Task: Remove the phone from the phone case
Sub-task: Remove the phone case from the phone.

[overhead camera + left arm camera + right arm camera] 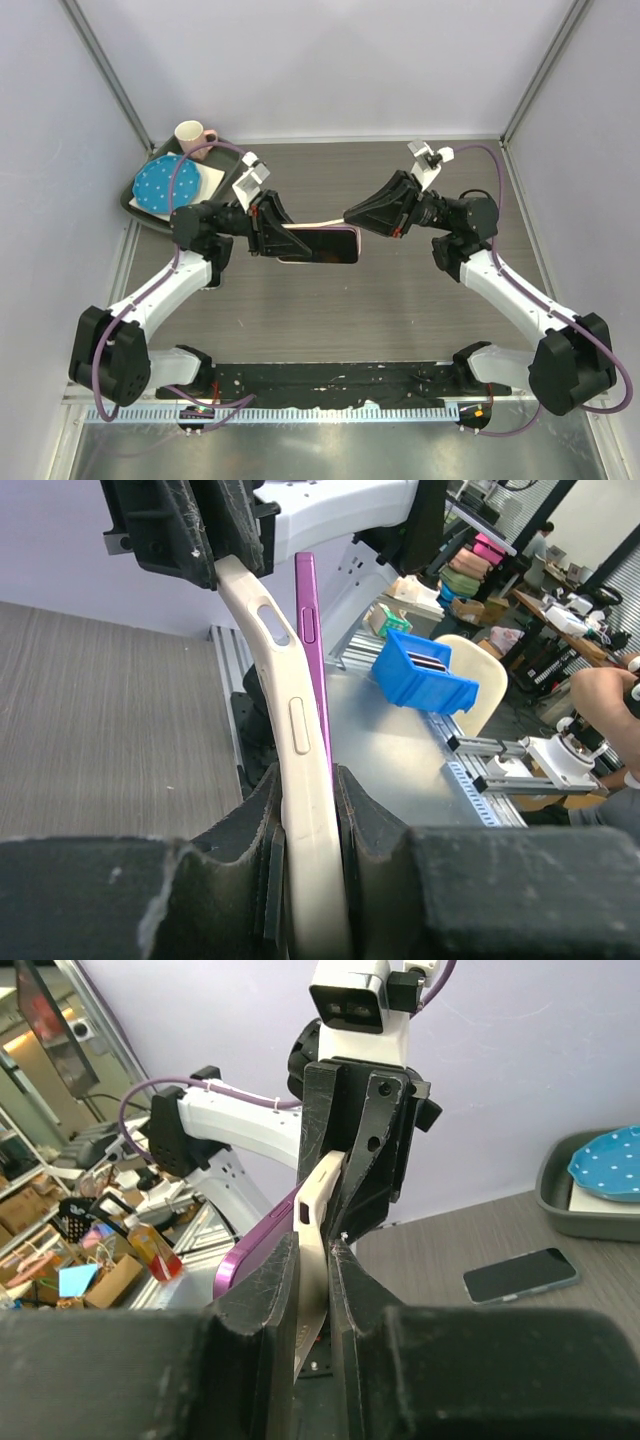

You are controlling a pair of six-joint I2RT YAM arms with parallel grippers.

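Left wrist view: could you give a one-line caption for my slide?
Left claw clamps the cream phone case, whose far end bows away from the purple phone.

Grey wood-grain table (pixel 400 310) carries 1 tray (pixel 133 200) and seemingly 1 dark phone (pixel 520 1275).

Cream phone case (pixel 298 740): matt, smooth plastic. Purple phone (pixel 308 610) edge beside the case: glossy, metallic. Black pads (pixel 238 865) against the case: rough, scuffed. Below the case, table (pixel 100 710): matt dark woodgrain.

Back left we see a grey tray (pixel 130 203) holding a blue dotted plate (pixel 155 186), a mug (pixel 190 134) at its far corner.
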